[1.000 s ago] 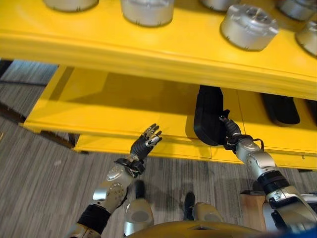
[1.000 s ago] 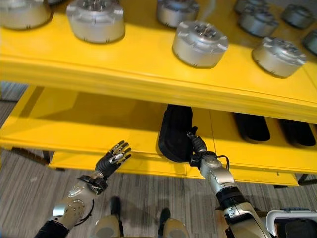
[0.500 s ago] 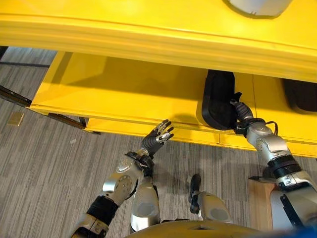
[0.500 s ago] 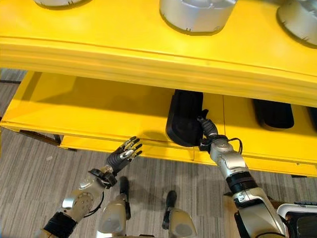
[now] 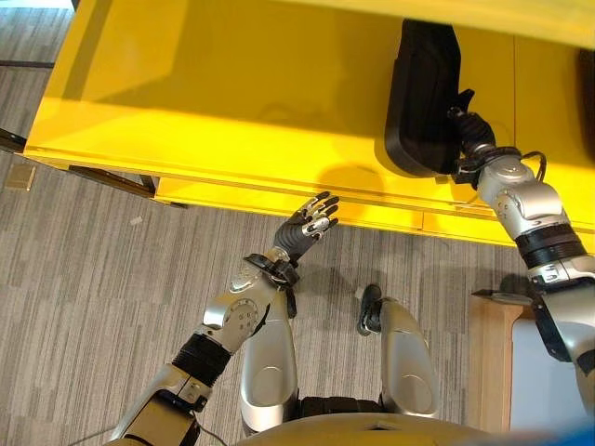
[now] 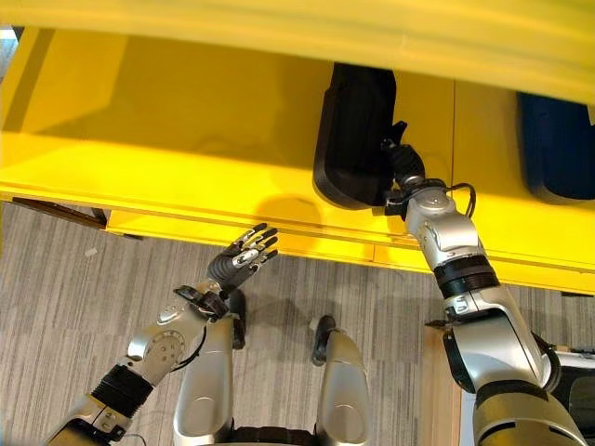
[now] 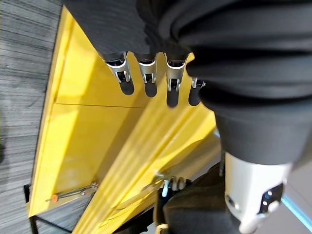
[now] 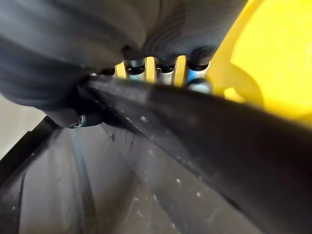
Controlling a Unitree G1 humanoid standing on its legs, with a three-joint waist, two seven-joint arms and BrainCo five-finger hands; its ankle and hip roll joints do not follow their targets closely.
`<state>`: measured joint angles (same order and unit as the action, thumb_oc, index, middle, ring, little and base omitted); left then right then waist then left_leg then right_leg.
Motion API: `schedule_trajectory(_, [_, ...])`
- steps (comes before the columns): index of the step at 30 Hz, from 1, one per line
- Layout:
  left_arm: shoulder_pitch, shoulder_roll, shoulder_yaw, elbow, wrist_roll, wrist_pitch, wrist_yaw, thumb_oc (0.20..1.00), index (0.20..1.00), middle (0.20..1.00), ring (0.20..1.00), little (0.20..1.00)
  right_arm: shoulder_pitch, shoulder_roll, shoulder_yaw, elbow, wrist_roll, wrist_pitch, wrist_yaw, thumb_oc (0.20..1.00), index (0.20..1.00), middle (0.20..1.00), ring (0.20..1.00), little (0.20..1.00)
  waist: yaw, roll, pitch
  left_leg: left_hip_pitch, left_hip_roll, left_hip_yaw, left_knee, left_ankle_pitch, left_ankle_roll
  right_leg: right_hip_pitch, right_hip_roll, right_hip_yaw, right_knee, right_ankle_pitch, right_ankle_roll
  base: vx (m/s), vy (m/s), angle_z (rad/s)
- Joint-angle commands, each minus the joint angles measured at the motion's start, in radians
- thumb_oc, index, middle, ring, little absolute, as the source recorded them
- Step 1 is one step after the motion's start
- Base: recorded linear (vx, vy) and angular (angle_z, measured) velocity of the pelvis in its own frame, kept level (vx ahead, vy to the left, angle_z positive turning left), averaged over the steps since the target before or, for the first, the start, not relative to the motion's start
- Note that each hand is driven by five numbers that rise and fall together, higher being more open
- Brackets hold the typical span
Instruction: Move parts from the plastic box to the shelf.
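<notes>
A black moulded part (image 5: 423, 98) lies lengthwise on the lower yellow shelf (image 5: 232, 102), its near end close to the shelf's front edge. My right hand (image 5: 469, 130) is at the part's near right corner, shut on its rim. In the right wrist view the fingers (image 8: 161, 68) curl behind the black rim (image 8: 204, 131). My left hand (image 5: 305, 228) hovers open in front of the shelf's front edge, left of the part, holding nothing. In the left wrist view its straight fingers (image 7: 146, 73) point at the yellow shelf (image 7: 97, 131).
A second dark part (image 6: 558, 149) lies on the same shelf to the right. A yellow ledge (image 5: 279, 200) runs below the shelf's front. A wooden surface (image 5: 488, 372) and a pale box edge (image 5: 548, 372) are at the lower right. Grey floor (image 5: 84, 279) lies below.
The camera has tipped downward, so the upper shelf's round silver parts have left the view. My right hand keeps its hold on the black part; my left hand stays open.
</notes>
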<state>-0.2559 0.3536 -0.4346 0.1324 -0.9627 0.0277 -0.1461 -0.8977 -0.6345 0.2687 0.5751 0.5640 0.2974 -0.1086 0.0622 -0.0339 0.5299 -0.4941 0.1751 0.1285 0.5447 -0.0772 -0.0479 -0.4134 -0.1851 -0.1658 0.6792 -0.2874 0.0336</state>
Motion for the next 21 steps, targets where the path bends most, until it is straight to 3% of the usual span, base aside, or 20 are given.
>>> schedule_trajectory(1, [0.030, -0.026, -0.029, -0.094, -0.007, -0.070, 0.003, 1.000, 1.000, 1.000, 1.000, 1.000, -0.087, -0.083, 0.014, 0.024, -0.035, -0.046, -0.010, 0.200, 0.200, 0.200, 0.200, 0.200, 0.005, 0.007, -0.023, 0.084, -0.031, 0.012, -0.002, -0.124, 0.032, 0.003, 0.039, -0.019, 0.108, -0.053, -0.028, -0.05, 0.041, 0.02])
schedule_trajectory(7, [0.028, -0.017, -0.052, -0.097, -0.036, -0.079, 0.002, 1.000, 1.000, 1.000, 1.000, 1.000, -0.196, -0.131, 0.054, 0.155, -0.075, -0.028, -0.007, 0.200, 0.200, 0.200, 0.200, 0.200, 0.013, 0.007, -0.011, 0.039, -0.036, 0.011, 0.062, -0.156, 0.048, -0.057, 0.025, -0.012, 0.187, -0.071, -0.030, -0.02, 0.021, -0.02])
schedule_trajectory(17, [0.044, 0.014, -0.094, -0.114, -0.024, -0.087, -0.031, 1.000, 1.000, 1.000, 1.000, 1.000, -0.357, -0.199, 0.157, 0.316, -0.254, -0.079, -0.047, 0.200, 0.200, 0.200, 0.200, 0.200, 0.019, 0.019, -0.010, -0.019, -0.028, 0.006, 0.141, -0.188, 0.058, -0.123, 0.013, -0.007, 0.263, -0.090, -0.039, 0.00, 0.004, -0.01])
schedule_trajectory(21, [0.052, 0.034, -0.096, -0.133, -0.046, -0.085, -0.008, 1.000, 1.000, 1.000, 1.000, 1.000, -0.420, -0.222, 0.206, 0.335, -0.291, -0.066, -0.058, 0.200, 0.200, 0.200, 0.200, 0.200, 0.022, 0.023, -0.010, -0.052, -0.029, -0.001, 0.166, -0.197, 0.061, -0.153, 0.014, -0.002, 0.291, -0.098, -0.044, 0.01, -0.014, -0.02])
